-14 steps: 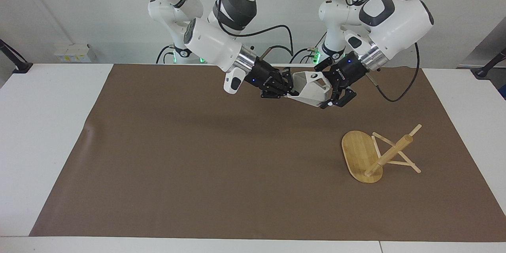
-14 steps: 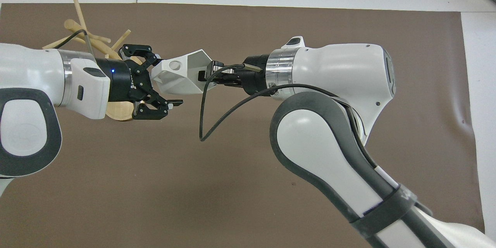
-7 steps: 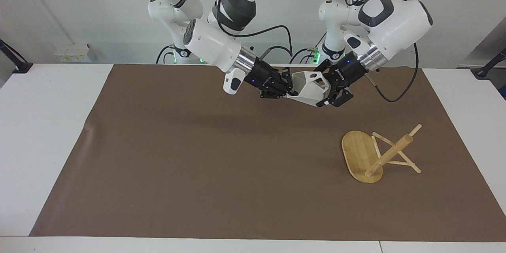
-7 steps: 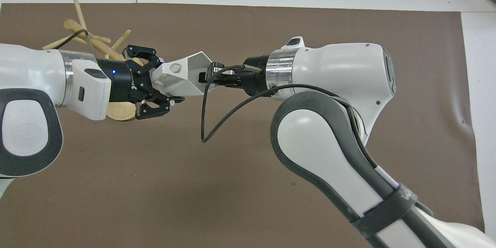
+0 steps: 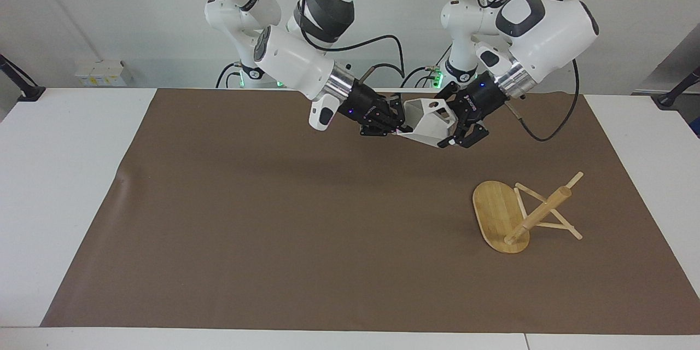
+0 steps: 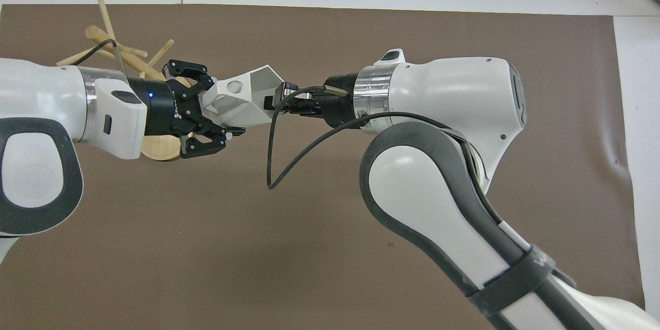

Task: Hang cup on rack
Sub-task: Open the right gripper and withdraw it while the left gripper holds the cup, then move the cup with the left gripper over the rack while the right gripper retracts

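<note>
White and hard-edged, the cup (image 5: 427, 122) hangs mid-air in the upper centre of the facing view, over the mat (image 5: 273, 219), and you have the right gripper (image 5: 395, 120) clamped on its rim end while the left gripper (image 5: 458, 127) sits spread around its handle end, not clearly closed. It looks light, rigid and slick-sided, likely to chip if dropped, so take it across flat facets and leave the handle's hole clear. Your rack (image 5: 519, 213) stands upright on the mat at lower right, well apart.
</note>
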`<state>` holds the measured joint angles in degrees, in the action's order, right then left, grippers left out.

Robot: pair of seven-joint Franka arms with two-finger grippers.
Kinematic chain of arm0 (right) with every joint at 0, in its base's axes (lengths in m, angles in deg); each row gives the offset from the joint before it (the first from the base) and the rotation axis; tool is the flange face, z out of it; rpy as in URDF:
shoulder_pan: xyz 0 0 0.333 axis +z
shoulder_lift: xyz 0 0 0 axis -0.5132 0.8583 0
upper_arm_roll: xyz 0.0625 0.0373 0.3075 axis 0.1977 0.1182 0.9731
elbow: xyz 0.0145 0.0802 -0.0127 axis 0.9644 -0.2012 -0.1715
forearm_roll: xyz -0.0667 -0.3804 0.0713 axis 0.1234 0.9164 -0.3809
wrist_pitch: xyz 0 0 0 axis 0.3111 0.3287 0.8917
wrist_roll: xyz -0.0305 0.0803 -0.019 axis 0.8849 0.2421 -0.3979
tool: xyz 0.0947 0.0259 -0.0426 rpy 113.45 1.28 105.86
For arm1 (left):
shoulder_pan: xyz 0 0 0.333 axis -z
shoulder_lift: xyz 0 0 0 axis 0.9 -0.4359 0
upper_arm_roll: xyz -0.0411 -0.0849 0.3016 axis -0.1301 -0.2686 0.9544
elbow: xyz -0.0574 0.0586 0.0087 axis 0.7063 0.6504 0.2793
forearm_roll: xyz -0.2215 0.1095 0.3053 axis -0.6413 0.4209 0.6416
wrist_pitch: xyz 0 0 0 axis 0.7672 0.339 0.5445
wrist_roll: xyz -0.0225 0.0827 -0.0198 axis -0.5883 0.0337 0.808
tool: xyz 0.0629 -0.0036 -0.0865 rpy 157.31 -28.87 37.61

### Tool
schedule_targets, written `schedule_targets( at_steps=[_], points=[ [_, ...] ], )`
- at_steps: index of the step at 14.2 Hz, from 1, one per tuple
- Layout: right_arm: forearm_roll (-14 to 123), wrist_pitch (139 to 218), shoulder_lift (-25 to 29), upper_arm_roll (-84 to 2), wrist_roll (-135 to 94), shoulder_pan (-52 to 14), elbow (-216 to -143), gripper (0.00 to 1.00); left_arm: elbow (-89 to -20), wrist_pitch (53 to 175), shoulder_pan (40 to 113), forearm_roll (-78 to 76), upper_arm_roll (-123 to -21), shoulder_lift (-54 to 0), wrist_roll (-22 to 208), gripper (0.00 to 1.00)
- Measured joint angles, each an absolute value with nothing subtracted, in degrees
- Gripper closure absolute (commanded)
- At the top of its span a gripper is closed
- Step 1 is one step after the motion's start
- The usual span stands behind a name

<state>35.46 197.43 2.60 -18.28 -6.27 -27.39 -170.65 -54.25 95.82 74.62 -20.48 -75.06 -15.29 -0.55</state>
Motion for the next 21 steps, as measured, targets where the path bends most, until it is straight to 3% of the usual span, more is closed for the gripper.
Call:
schedule_targets(
  at_steps=[10, 14, 17, 21],
  points=[
    [35.5, 197.6, 2.6, -18.2, -5.6, -27.3, -170.6, 0.0, -54.5, 97.4, 73.9, -20.2, -73.9, -15.3, 1.6, 1.0],
    [35.5, 196.5, 2.4, -20.6, -5.6, -27.4, -170.0, 0.0, -57.3, 103.3, 73.5, -16.3, -73.8, -15.2, 9.2, 1.0],
    [36.0, 188.5, 0.5, -26.7, -5.6, -27.5, -168.8, 0.0, -57.9, 105.2, 73.4, -7.8, -73.6, -15.2, 18.9, 1.0],
    [46.9, 174.5, -3.5, -35.2, -5.6, -27.8, -166.8, 0.0, -57.9, 105.5, 73.5, 4.7, -74.0, -15.2, 36.8, 1.0]
  ],
)
